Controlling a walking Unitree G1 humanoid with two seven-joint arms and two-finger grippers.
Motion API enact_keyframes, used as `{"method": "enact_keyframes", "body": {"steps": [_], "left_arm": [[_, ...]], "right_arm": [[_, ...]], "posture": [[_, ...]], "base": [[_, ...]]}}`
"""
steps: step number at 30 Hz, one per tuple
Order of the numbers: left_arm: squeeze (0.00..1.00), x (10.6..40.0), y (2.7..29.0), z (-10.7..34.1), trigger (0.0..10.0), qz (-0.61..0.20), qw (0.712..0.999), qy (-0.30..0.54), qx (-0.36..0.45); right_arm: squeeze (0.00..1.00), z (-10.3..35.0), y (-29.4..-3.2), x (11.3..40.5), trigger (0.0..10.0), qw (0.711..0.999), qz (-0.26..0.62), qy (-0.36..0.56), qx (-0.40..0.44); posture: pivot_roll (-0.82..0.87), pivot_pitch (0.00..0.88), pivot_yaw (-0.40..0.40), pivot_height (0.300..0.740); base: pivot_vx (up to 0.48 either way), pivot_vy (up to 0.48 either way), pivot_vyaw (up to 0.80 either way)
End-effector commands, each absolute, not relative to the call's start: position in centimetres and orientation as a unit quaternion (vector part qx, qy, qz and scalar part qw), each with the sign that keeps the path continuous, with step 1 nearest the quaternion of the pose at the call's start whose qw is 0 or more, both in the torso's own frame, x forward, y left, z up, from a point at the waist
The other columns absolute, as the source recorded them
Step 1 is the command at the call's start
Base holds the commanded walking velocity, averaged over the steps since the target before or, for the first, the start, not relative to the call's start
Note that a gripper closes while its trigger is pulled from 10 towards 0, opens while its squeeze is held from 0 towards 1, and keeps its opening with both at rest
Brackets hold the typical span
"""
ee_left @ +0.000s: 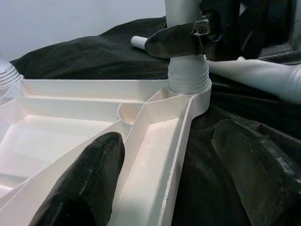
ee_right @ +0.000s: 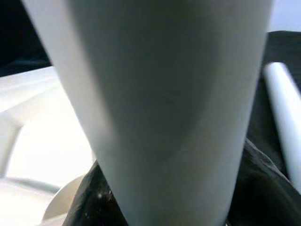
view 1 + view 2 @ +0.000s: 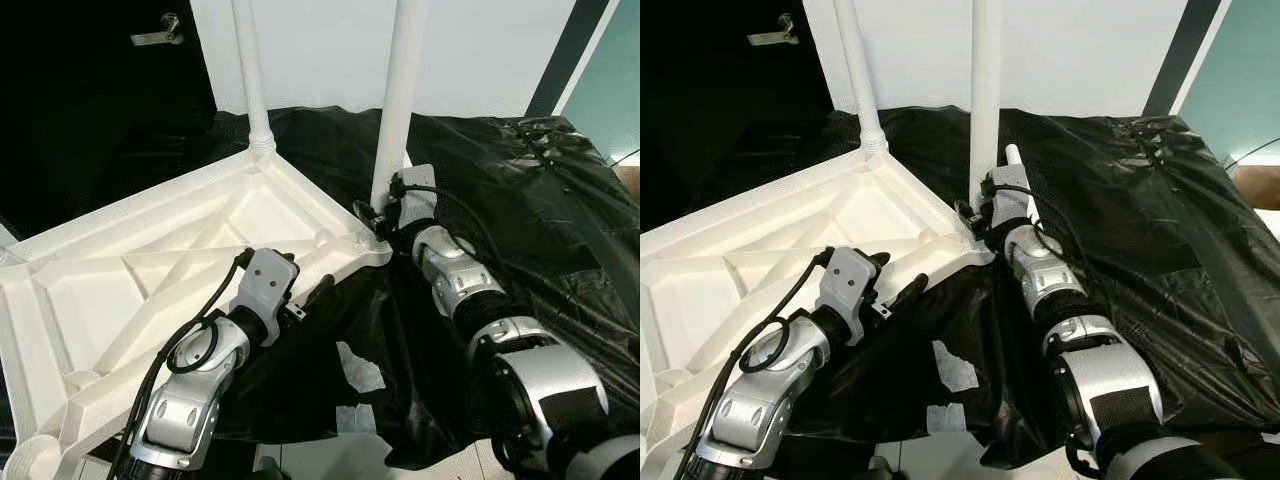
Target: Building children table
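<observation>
My right pincer (image 3: 383, 213) clamps the table leg (image 3: 397, 105) above the tabletop (image 3: 150, 270) corner socket; twisting crooked could cross-thread it. My left pincer (image 3: 318, 292) straddles the rim, open.

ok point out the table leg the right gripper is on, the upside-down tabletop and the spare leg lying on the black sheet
table leg (image 3: 400, 100), left eye view, mid shaft.
upside-down tabletop (image 3: 90, 290), left eye view, ribbed underside.
spare leg (image 1: 254, 75), left wrist view, its white shaft.
</observation>
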State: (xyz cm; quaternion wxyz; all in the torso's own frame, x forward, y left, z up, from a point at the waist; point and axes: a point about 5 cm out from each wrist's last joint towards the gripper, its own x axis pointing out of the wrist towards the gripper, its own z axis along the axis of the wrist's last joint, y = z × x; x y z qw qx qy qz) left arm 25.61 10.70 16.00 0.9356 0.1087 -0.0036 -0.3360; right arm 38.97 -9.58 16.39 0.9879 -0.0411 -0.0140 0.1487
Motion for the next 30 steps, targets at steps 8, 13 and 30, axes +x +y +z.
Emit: {"method": "enact_keyframes", "body": {"steps": [8, 13, 30], "left_arm": [[0.00, 26.1, 12.1, 16.7, 10.0, -0.274, 0.955, -0.011, 0.111], [0.00, 26.4, 12.6, 17.1, 10.0, -0.264, 0.957, -0.016, 0.121], [0.00, 26.6, 14.7, 16.6, 10.0, -0.228, 0.958, 0.023, 0.173]], "right_arm": [[0.00, 14.9, -9.2, 38.3, 10.0, 0.996, 0.085, -0.006, -0.014], [0.00, 15.3, -9.1, 38.1, 10.0, 0.995, 0.097, -0.019, -0.004], [0.00, 15.3, -11.7, 36.6, 10.0, 0.984, 0.170, -0.057, -0.004]], "posture": [[0.19, 0.043, -0.022, 0.740], [0.19, 0.042, -0.021, 0.740], [0.19, 0.053, -0.025, 0.740]], "base": [[0.000, 0.000, 0.00], [0.000, 0.000, 0.00], [0.000, 0.000, 0.00]]}}
